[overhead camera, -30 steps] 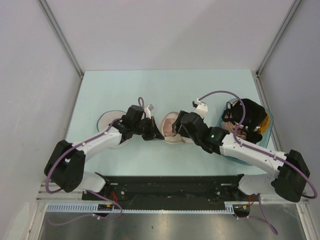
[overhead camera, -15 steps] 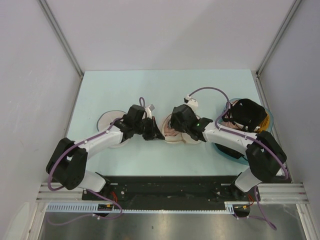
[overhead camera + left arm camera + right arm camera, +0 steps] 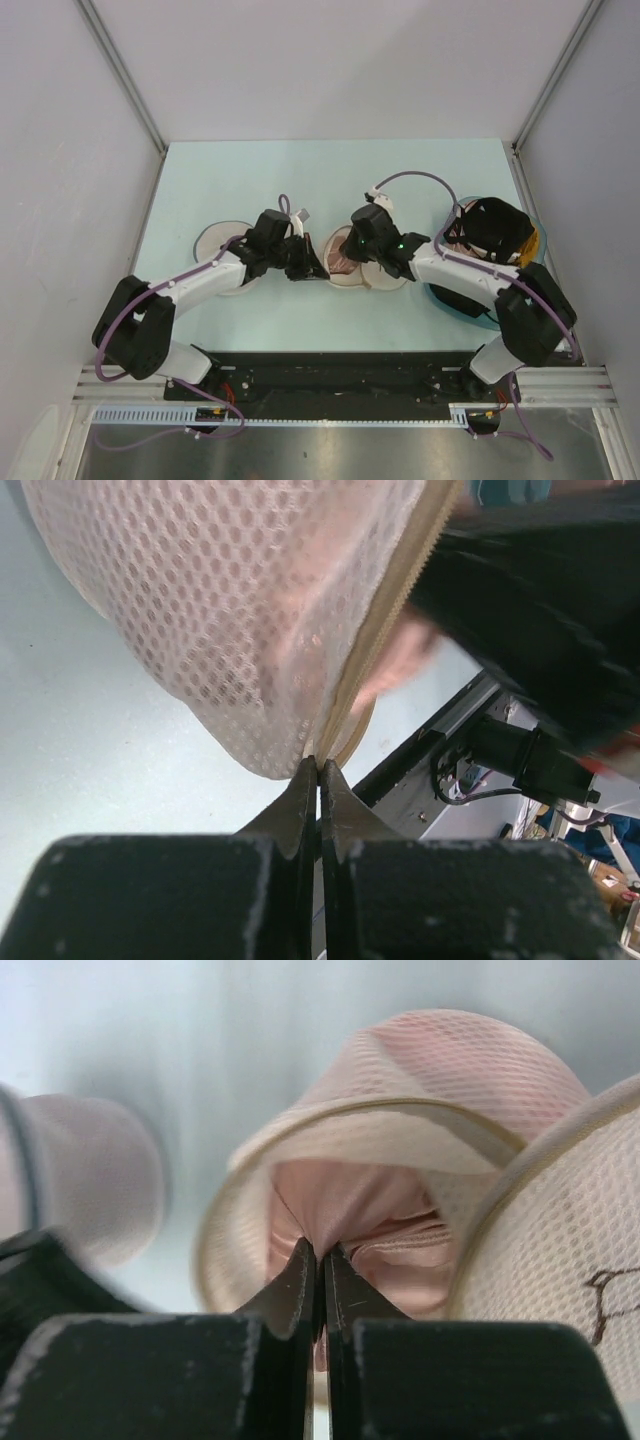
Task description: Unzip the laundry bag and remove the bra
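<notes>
The laundry bag (image 3: pixel 384 277) lies open at the table's middle, its two cream mesh halves spread apart. My left gripper (image 3: pixel 314 267) is shut on the bag's zip edge (image 3: pixel 345 695) at the left half's rim; the mesh dome (image 3: pixel 220 610) fills the left wrist view above the gripper (image 3: pixel 318 765). My right gripper (image 3: pixel 346 254) reaches into the open half from the right. In the right wrist view it (image 3: pixel 320 1249) is shut on a fold of the pale pink bra (image 3: pixel 350 1200) inside the bag's rim (image 3: pixel 300 1125). A dark icon (image 3: pixel 608 1300) shows on the other half.
A whitish round pouch (image 3: pixel 212 240) lies under the left arm. A teal-blue basket (image 3: pixel 533 262) with black clothing (image 3: pixel 497 228) stands at the right, behind the right arm. Side walls close in the table.
My right arm swung left, its gripper went into the open bag and closed on the pink bra fabric. The left gripper stayed shut on the bag's edge.
</notes>
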